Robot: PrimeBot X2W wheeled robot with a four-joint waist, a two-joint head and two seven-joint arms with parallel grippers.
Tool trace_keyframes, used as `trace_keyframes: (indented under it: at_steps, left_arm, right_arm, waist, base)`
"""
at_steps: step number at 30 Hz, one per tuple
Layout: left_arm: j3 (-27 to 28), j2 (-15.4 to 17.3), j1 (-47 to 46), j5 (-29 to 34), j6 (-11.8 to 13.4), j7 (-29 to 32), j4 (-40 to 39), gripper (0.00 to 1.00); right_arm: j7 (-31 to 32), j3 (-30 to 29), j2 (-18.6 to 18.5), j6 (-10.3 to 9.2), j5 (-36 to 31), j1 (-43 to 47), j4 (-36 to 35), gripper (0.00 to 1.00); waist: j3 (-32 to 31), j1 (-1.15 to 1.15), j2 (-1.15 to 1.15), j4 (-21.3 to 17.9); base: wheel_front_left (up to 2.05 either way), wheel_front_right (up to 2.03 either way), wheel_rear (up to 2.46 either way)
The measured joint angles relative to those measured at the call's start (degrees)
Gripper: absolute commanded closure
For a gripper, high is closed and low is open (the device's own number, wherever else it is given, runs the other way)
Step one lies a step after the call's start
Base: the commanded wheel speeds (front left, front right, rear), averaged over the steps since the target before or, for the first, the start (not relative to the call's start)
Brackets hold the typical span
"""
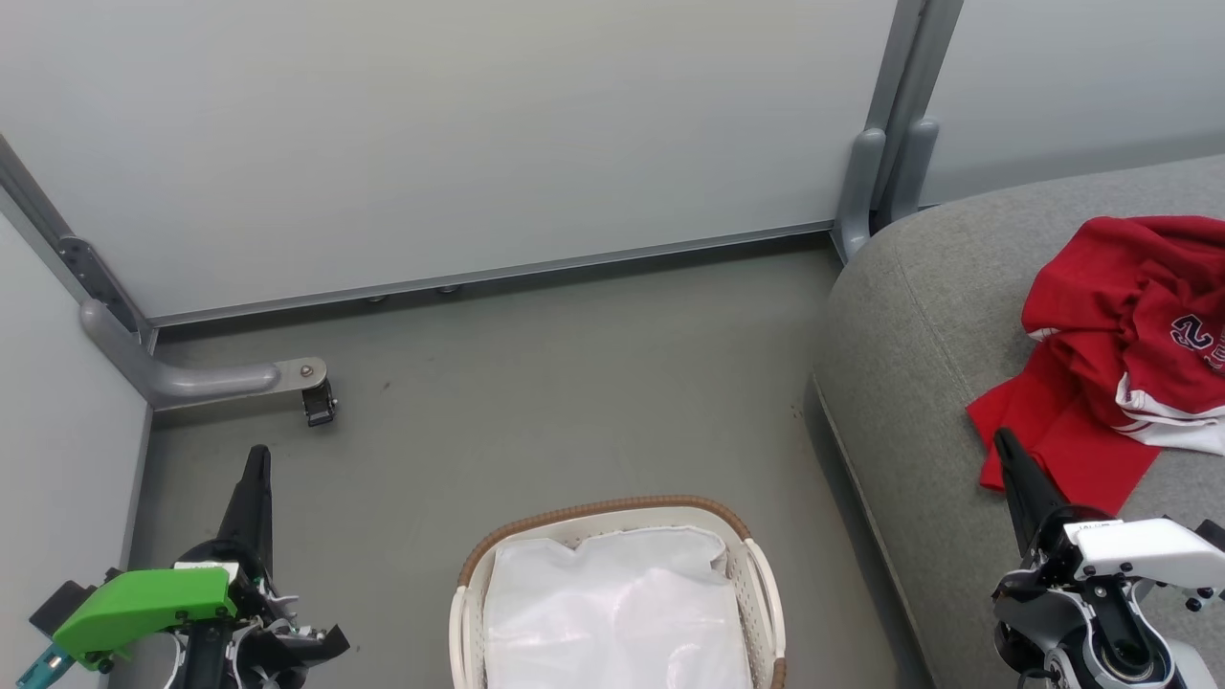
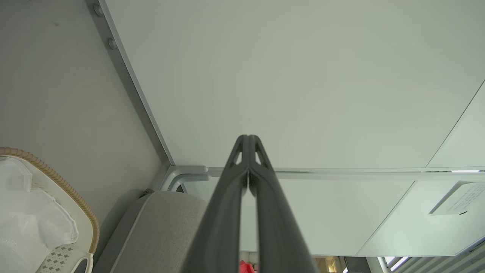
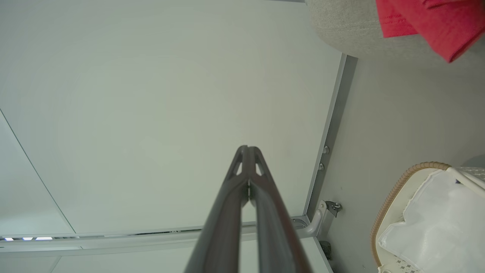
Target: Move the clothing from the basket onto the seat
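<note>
nearest, low in the centre of the head view, the basket (image 1: 612,507) on the grey floor (image 1: 536,402), brown woven band round the rim, white cloth liner (image 1: 612,612) crumpled inside. left of it, left jaws clenched tip to tip, pointing away toward the wall. right of it, right jaws pressed together the same way, tips seen against the near edge of the red cloth; touching or not, cannot tell. further right, the seat (image 1: 919,316), grey and woven, rounded corner toward the wall. on it, well apart from the basket, the clothing (image 1: 1120,325): plain red piece (image 1: 1053,431) flat underneath, trimmed piece (image 1: 1139,287) with white stripes and lettering bunched on top. beyond, a caster foot (image 1: 319,402) on a grey metal bracket, then pale wall panels (image 1: 478,144) in grey frames.
</note>
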Motion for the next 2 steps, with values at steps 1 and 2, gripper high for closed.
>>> trace_keyframes:
  at_steps: [1, 2]
  left_arm:
    - [0.0, 0.0, 0.0, 0.0, 0.0, 0.0, 0.0, 1.00]
    - [0.0, 0.0, 0.0, 0.0, 0.0, 0.0, 0.0, 1.00]
  right_arm:
    - [0.0, 0.0, 0.0, 0.00, 0.0, 0.0, 0.0, 1.00]
    - [0.0, 0.0, 0.0, 0.00, 0.0, 0.0, 0.0, 1.00]
  waist:
    - [0.0, 0.00, 0.00, 0.0]
    - [0.0, 0.00, 0.00, 0.0]
  base:
    - [0.00, 0.00, 0.00]
    - [0.00, 0.00, 0.00]
